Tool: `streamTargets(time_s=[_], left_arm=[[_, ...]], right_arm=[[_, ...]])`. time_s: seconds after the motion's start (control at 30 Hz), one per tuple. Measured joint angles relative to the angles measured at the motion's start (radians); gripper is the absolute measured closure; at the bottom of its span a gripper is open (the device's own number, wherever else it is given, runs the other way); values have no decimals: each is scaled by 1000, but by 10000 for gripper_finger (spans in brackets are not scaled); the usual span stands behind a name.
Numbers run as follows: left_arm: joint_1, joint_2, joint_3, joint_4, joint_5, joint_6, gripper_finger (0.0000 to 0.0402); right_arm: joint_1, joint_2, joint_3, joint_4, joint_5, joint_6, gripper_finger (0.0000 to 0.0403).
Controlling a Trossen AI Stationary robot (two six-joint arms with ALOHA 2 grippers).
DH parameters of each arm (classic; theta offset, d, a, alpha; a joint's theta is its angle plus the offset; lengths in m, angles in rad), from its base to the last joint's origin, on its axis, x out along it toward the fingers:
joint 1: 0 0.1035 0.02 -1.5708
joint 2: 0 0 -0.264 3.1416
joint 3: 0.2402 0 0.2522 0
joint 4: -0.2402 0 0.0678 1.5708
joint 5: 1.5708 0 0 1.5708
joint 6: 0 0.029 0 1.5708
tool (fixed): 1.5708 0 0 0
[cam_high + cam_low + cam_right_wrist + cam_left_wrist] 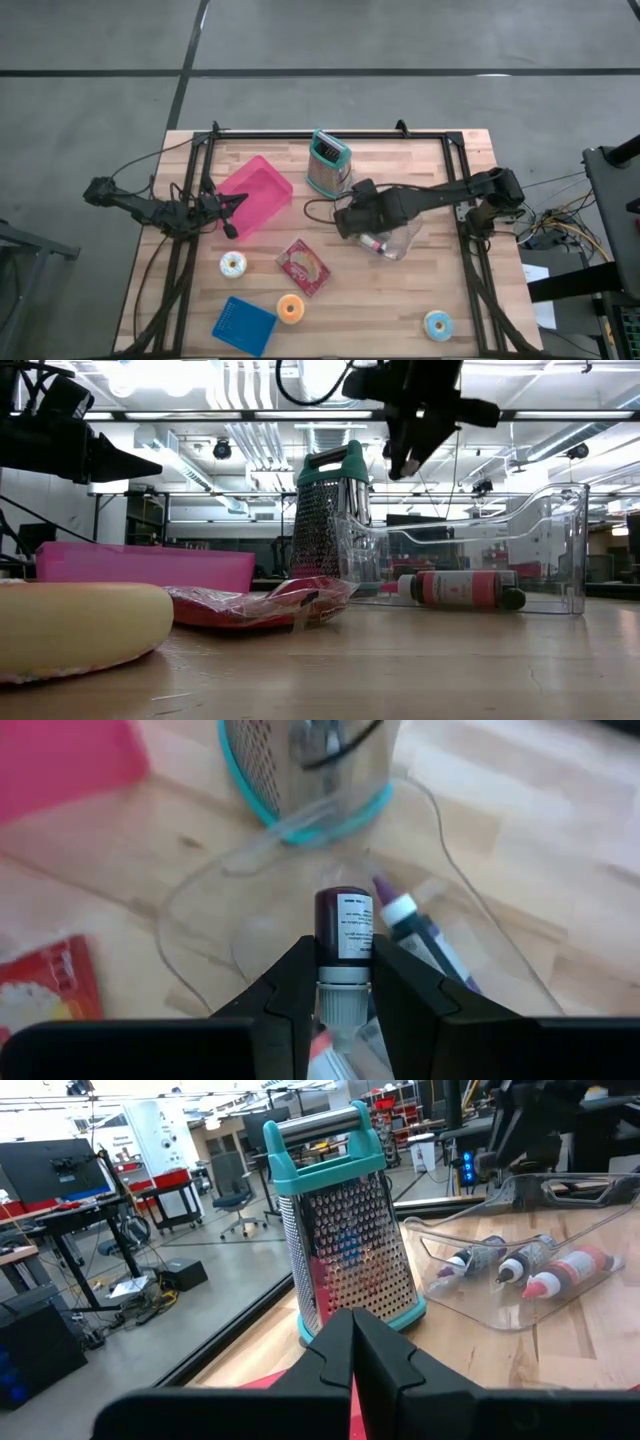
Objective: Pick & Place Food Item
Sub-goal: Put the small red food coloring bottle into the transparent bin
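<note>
My right gripper [340, 970] is shut on a small dark purple bottle [344, 925], high over the table between the metal grater [328, 163] and a clear plastic bin [400, 243]. In the low view this gripper [403, 460] hangs well above the bin's wall [470, 550]. Other small bottles [460, 588] lie on their sides on the bin's floor. My left gripper [352, 1330] is shut and level over the pink bin [255, 195] at the table's left, holding nothing. My right gripper pinches the bottle between its two fingers at the white neck end [338, 992]. The dark labelled body sticks out past the fingertips, in line with them. The fingers slant down from the table's right side. The bottle is lifted clear of the bin and the table.
A red food packet [303, 266] lies at the table's middle. Three doughnuts lie toward the near edge: white [232, 264], orange [291, 308] and blue [437, 324]. A blue square item [243, 325] sits at the near left. A black frame [330, 133] edges the table.
</note>
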Motion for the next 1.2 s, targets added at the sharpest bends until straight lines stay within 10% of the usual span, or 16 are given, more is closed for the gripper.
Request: streamTargets(time_s=[1.2], left_arm=[[0, 0, 0, 0, 0, 0, 396]], right_arm=[[-127, -17, -427, 572, -168, -398, 319]])
